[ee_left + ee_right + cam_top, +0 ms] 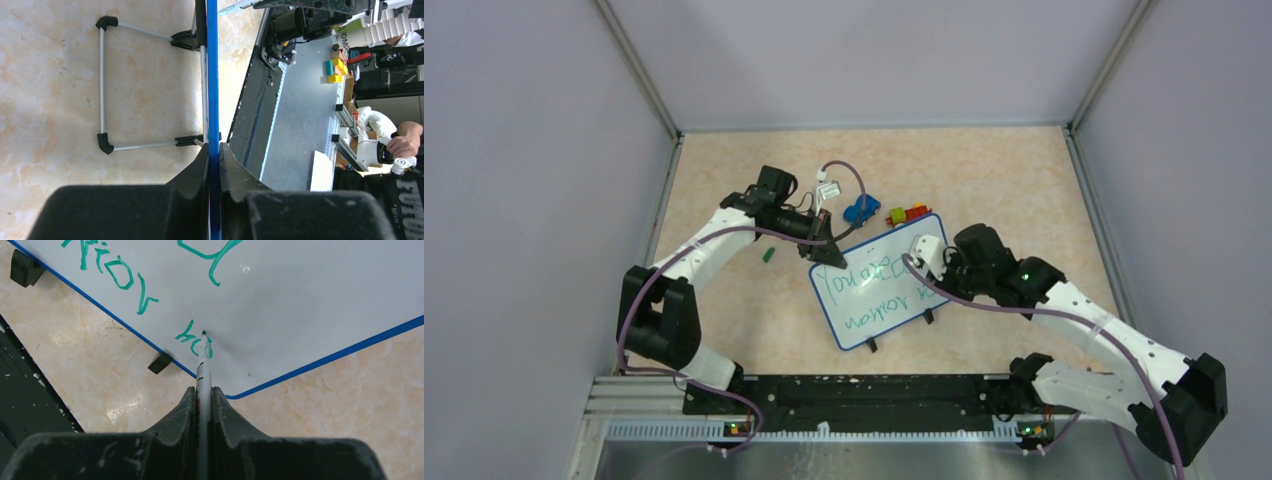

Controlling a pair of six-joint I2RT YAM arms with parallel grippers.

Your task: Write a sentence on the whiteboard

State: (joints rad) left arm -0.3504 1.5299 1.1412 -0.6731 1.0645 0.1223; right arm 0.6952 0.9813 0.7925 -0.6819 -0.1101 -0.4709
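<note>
Whiteboard [879, 290] sits mid-table [1024, 180], skewed, black feet [872, 345] on its near edge and a wire stand [102, 85] behind it. Sentence [869, 285]: two lines of green script, the last letters near the board's lower right corner. Left jaws are closed on the blue rim at the far left corner. Right jaws are clamped on a marker [202, 365], its tip touching the board at the last green strokes. Just beyond the far edge lie a blue toy [861, 210] and coloured blocks [907, 213]. A small green piece [768, 254] lies left, apart.
</note>
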